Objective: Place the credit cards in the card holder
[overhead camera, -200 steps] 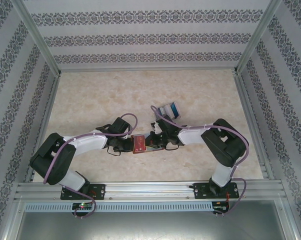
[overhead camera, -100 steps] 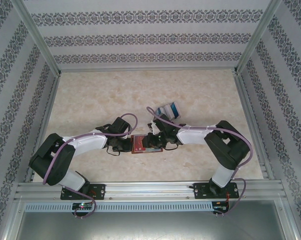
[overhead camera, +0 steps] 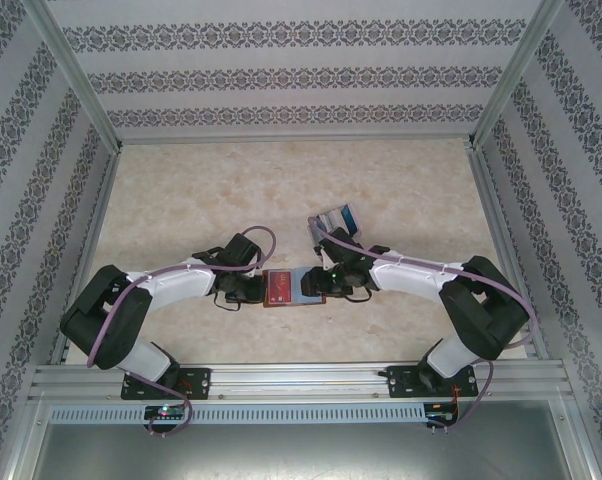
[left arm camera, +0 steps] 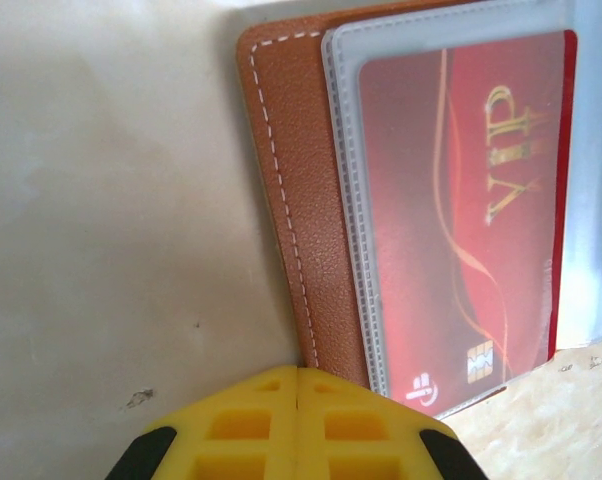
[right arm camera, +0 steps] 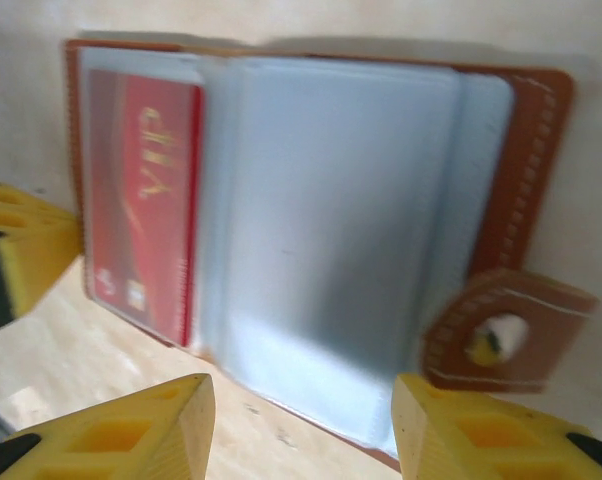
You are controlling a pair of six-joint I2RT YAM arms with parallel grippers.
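Observation:
The brown card holder (overhead camera: 309, 297) lies open on the table between the two arms. A red VIP credit card (left arm camera: 471, 200) sits inside its left clear pocket; the pale pockets (right arm camera: 331, 220) to its right hold nothing visible. My left gripper (left arm camera: 299, 378) is shut, its yellow tips touching the holder's stitched left edge (left arm camera: 286, 200). My right gripper (right arm camera: 301, 400) hangs open just over the holder's near edge, beside the clasp tab (right arm camera: 501, 340), with nothing between its fingers. More credit cards (overhead camera: 339, 220), white, blue and grey, lie fanned on the table behind the right gripper (overhead camera: 318, 285).
Aluminium rails and patterned walls (overhead camera: 281, 80) close in the marble-look table (overhead camera: 201, 190) on three sides. The left gripper's yellow finger (right arm camera: 31, 250) shows at the left of the right wrist view, next to the holder.
My right gripper has gone from shut to open and drawn back to the right, its elbow swinging outward. The left gripper and the holder have stayed put.

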